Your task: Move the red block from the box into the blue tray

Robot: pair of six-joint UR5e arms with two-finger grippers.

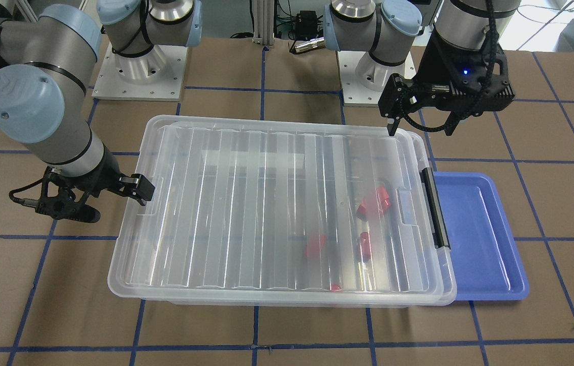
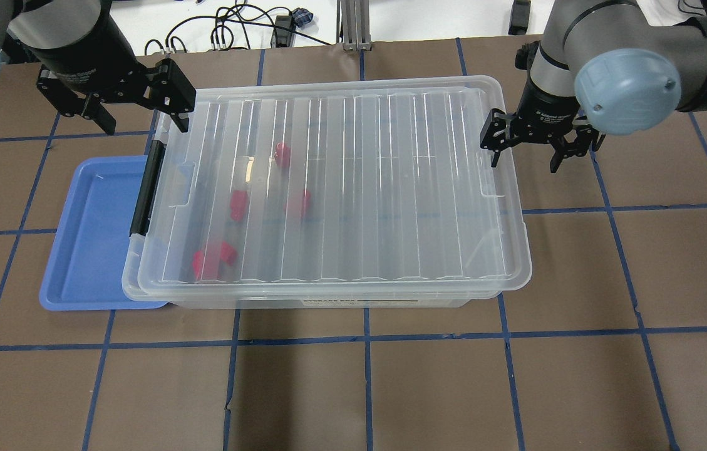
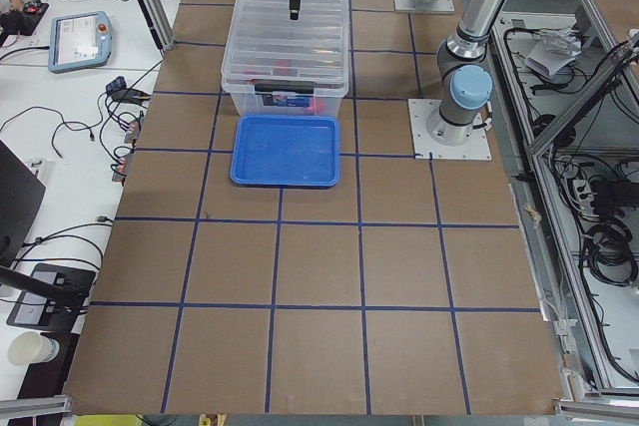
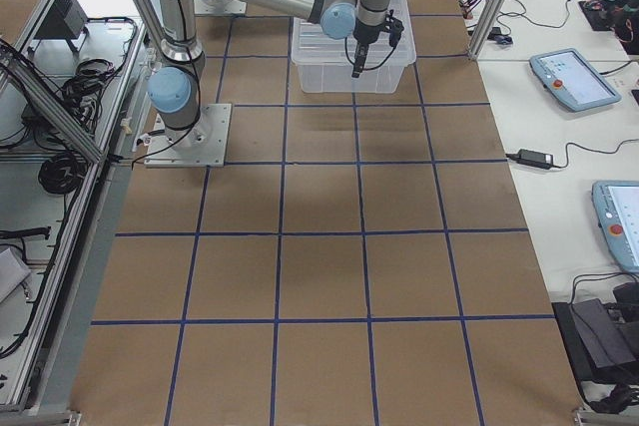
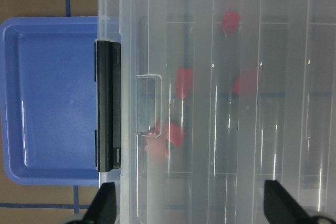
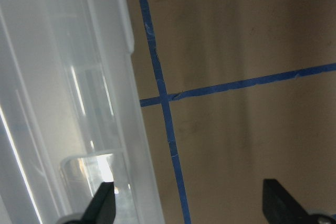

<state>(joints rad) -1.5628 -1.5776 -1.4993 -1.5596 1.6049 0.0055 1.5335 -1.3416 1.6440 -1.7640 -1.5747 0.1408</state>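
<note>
The clear box stands with its ribbed lid on and its black latch facing the blue tray, which is empty. Small red blocks lie inside near the latch end, beside a wider notched red piece; they also show in the front view and the left wrist view. My left gripper is open and empty above the box's far corner at the latch end. My right gripper is open and empty at the box's opposite end, one finger by the lid's edge.
The brown table carries blue tape lines. The tray touches the box's latch end, partly under the lid's rim. The arm bases stand behind the box. Tablets and cables lie on side benches.
</note>
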